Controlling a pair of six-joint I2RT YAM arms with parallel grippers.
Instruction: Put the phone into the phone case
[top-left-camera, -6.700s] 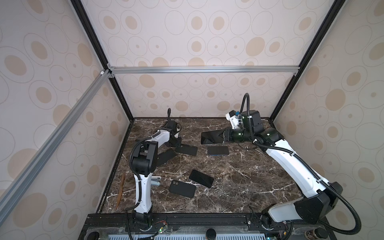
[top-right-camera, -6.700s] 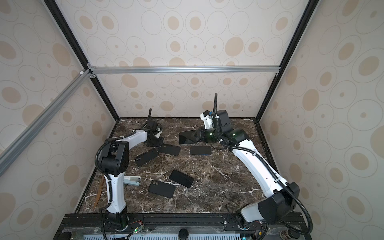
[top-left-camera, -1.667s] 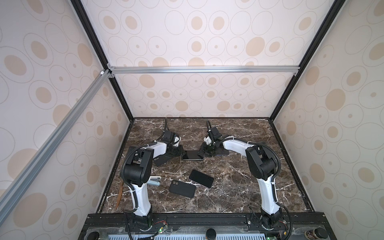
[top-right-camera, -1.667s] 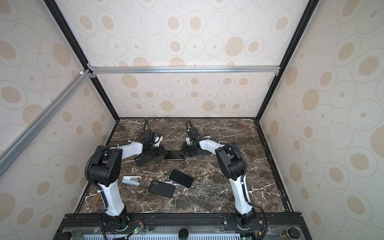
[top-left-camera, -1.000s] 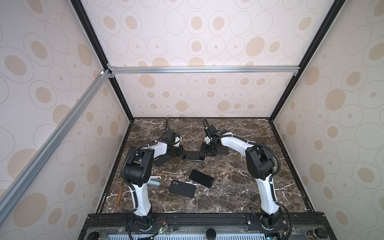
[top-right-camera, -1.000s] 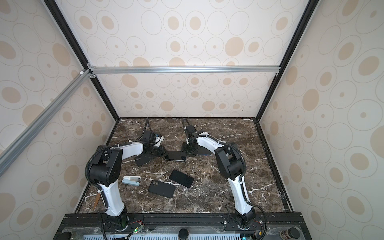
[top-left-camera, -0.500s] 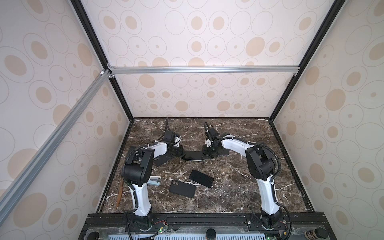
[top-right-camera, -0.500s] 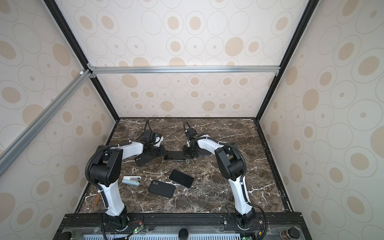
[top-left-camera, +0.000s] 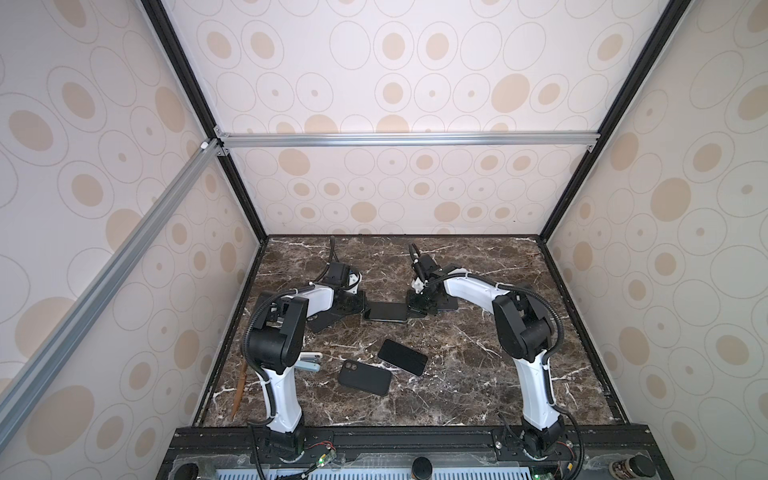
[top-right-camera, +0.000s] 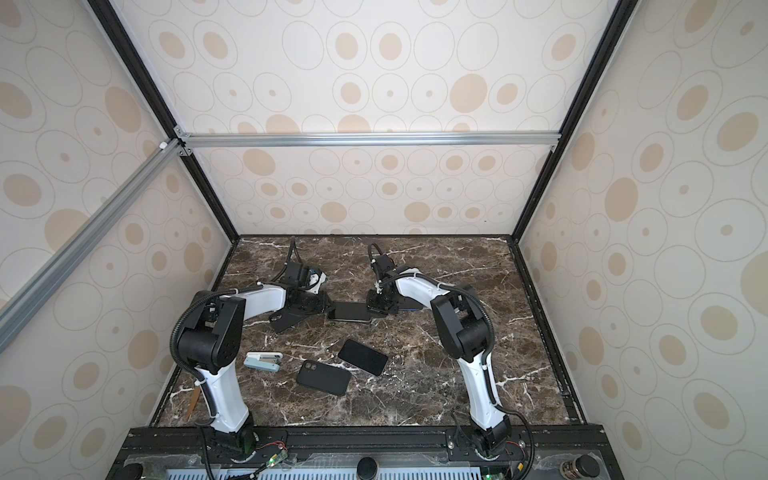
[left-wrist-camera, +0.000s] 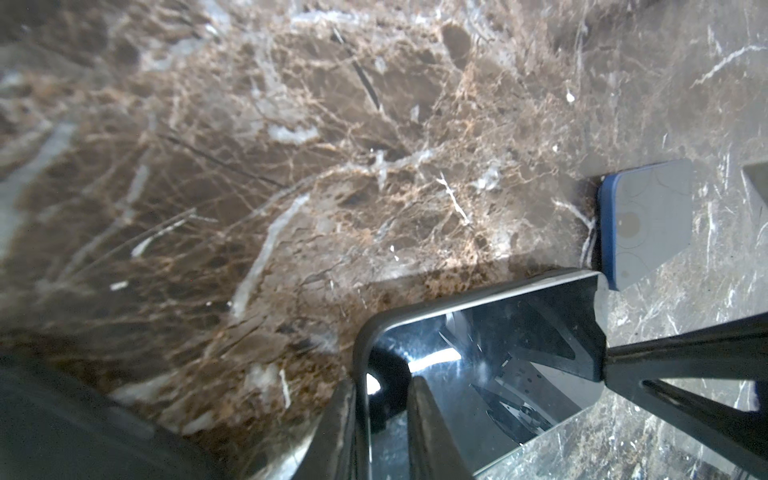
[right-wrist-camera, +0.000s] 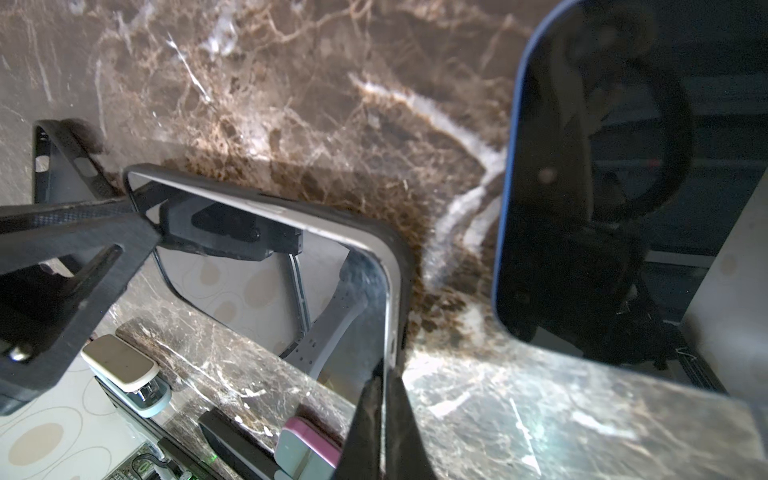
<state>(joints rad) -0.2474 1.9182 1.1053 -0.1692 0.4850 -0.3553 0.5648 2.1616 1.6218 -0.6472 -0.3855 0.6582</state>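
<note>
Glossy rect. phone (top-left-camera: 386, 311), veined marble tabletop (top-left-camera: 457, 382)

right jaws now closed, at phone (top-left-camera: 386, 311) edge

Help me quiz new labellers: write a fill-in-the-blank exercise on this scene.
The left gripper pinches one end of the black-cased glossy phone; the right gripper at its other end is ____.
The dark-screened flat phone beside that gripper wears a ____ case.
The pale blue-and-white stapler lies beside the ____ arm.
Missing: shut; blue; left.
</note>
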